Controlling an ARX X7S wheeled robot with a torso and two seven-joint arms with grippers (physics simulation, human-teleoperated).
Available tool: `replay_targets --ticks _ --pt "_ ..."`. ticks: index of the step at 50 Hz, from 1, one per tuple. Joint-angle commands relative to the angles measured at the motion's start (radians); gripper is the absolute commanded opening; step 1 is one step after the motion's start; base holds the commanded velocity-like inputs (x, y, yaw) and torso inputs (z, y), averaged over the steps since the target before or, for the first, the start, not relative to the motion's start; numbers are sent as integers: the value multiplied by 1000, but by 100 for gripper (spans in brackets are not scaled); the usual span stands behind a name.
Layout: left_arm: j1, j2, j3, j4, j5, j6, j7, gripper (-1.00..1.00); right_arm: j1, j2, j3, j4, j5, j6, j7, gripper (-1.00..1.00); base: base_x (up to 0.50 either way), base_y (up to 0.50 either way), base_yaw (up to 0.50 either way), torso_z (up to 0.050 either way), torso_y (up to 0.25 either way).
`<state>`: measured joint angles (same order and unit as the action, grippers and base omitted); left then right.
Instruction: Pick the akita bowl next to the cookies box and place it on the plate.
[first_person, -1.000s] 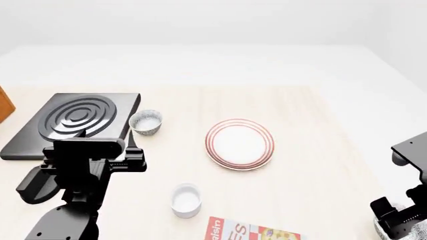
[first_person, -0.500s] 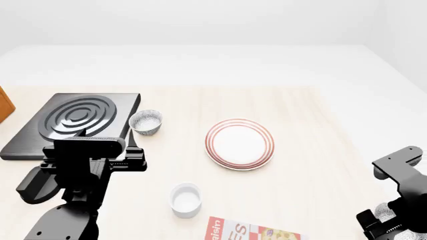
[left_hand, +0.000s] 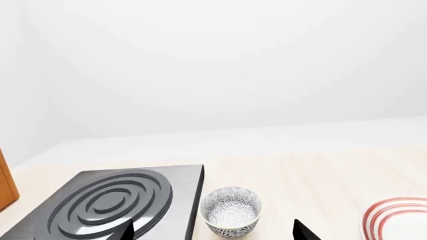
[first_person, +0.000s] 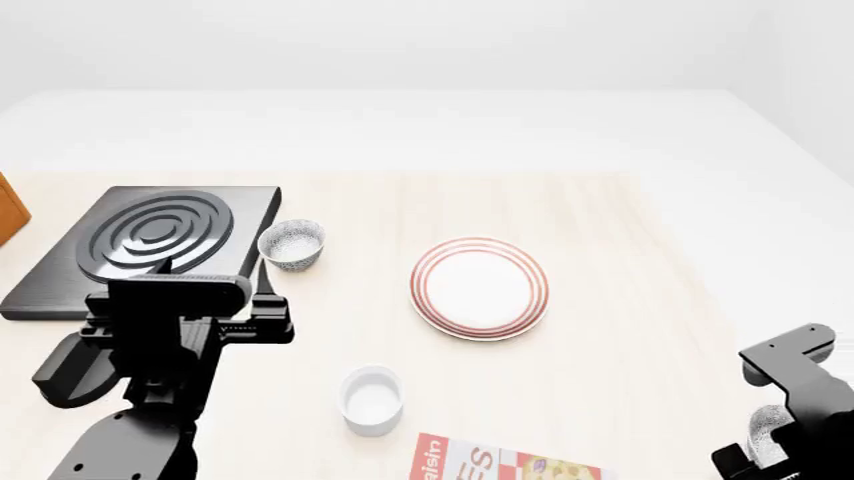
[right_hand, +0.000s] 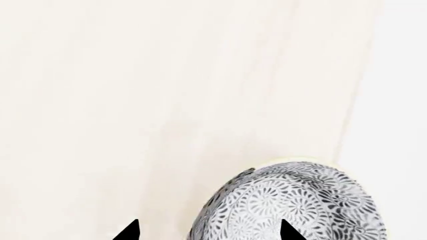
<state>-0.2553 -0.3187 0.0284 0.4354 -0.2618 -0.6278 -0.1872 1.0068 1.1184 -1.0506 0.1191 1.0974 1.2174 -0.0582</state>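
The akita bowl that matters sits at the lower right corner of the head view, on the pale table close to its right-hand edge. It is well to the right of the cookies box, which pokes in at the bottom centre. Most of the bowl is hidden there by the right arm.

The right wrist view shows the bowl's speckled wall and rim close below the right claw. The two dark tips are spread: one is over the bowl's rim region and the other is over bare table beside it.

To do this step well, I judge the claw should settle so that one finger goes inside the rim and the other outside. It should close on the wall only once it is low enough. With the table edge so near, a sideways nudge could push the bowl off, so a straight descent looks safest.

The plate lies in the middle of the head view, up and to the left of the bowl. A plain white cup sits lower left of the plate.

The right arm hangs steeply over the bowl with the wrist pointing down. The left arm is parked at lower left. The left claw is also spread, and it faces the look-alike bowl beside the black hotplate.
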Motion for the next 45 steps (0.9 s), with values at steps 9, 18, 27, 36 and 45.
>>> replay_targets --ticks 9,18,27,36,45 --pt "4 -4 5 4 -6 3 -5 100 -49 -11 -3 12 -23 -92 11 -100 0 0 0 0 0" --pt "6 -7 2 9 -10 2 -9 100 -52 4 38 -16 -16 -147 73 -100 0 0 0 0 0" --pt "-4 -9 8 16 -13 -7 -13 100 13 24 113 -99 -22 -191 175 -100 0 0 0 0 0" --pt "2 -11 7 20 -15 0 -16 100 165 -31 126 -146 -94 -145 180 -100 0 0 0 0 0" --pt "4 -11 6 18 -17 3 -20 100 285 -142 77 -156 -183 -118 130 -100 0 0 0 0 0"
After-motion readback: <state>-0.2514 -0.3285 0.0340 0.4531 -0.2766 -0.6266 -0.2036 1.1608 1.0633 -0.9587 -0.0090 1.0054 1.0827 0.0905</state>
